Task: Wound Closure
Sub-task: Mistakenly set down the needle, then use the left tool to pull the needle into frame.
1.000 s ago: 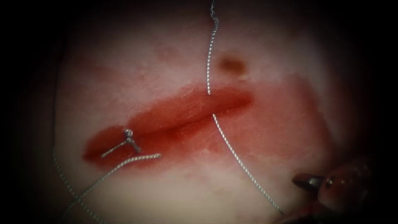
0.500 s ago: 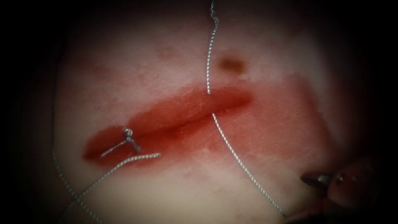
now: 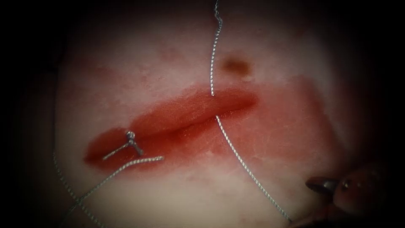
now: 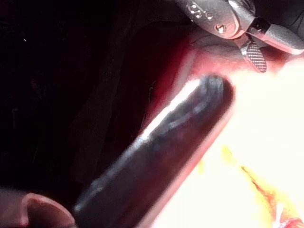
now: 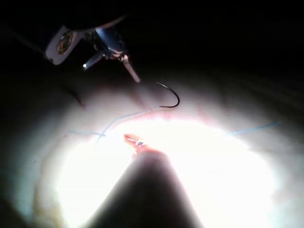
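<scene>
The tissue (image 3: 177, 55) carries a red-stained cut (image 3: 190, 114) with a knot (image 3: 130, 136) at its left end. The thread (image 3: 236, 154) enters the cut's upper lip, comes out below it and runs down to the right. My right tool (image 3: 324, 185) hovers low on the right of the cut, open and holding nothing; its jaws (image 4: 256, 53) also stand apart in the left wrist view. My left tool (image 5: 111, 64) is open and empty. Just beyond it the curved needle (image 5: 170, 97) lies free on the tissue, held by neither tool.
Red fluid (image 3: 287, 122) spreads around the cut, and a brown spot (image 3: 235, 65) lies above it. A short cut end of thread (image 3: 143, 160) lies by the knot, and more thread (image 3: 63, 177) loops along the left edge.
My right tool has drawn back a little to the right, away from the cut. The thread, the knot and the tissue have not moved.
</scene>
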Tool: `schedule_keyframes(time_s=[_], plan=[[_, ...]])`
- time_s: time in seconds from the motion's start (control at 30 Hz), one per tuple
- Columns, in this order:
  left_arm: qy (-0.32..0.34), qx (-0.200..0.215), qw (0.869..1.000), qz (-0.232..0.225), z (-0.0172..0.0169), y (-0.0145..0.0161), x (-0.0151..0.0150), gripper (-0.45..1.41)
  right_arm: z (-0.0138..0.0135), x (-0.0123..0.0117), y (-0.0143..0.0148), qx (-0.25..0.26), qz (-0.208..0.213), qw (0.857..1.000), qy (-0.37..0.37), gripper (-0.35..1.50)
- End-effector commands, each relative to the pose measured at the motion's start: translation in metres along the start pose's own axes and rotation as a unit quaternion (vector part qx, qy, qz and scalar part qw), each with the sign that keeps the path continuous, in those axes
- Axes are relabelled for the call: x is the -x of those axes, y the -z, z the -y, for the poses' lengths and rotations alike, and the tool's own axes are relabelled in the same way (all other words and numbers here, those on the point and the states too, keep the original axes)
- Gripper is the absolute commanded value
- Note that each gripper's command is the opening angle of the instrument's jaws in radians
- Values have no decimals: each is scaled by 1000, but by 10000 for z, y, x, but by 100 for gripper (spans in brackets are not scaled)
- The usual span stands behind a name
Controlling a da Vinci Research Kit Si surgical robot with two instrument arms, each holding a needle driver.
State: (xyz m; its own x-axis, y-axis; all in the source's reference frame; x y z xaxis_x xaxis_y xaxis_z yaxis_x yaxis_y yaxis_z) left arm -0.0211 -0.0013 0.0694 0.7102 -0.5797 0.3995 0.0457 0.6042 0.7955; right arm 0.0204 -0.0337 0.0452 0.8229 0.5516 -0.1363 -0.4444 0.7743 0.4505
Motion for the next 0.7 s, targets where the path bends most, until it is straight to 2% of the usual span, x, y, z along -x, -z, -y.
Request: schedule_keyframes(time_s=[0.03,0.2,0.23,0.37,0.53,0.63,0.7], plan=[[-10,-4,1000,-3,-5,1,9,128,2,-14,0,1,-4,1000,1,131],[-43,-31,998,-29,-6,-32,0,116,3,-13,-1,2,-4,1000,1,133],[-54,-34,997,-36,-8,-46,2,113,3,-13,-1,2,-4,1000,1,133],[-85,-22,995,-36,-14,-64,8,113,3,-13,-2,2,-4,1000,1,133],[-114,-19,992,-45,-17,-79,1,110,5,-13,-3,3,-5,1000,0,135],[-125,-12,990,-71,-20,-83,-11,105,5,-13,-4,3,-5,1000,0,135],[-151,-22,984,-88,-22,-82,-21,101,6,-13,-4,4,-5,1000,3,136]])
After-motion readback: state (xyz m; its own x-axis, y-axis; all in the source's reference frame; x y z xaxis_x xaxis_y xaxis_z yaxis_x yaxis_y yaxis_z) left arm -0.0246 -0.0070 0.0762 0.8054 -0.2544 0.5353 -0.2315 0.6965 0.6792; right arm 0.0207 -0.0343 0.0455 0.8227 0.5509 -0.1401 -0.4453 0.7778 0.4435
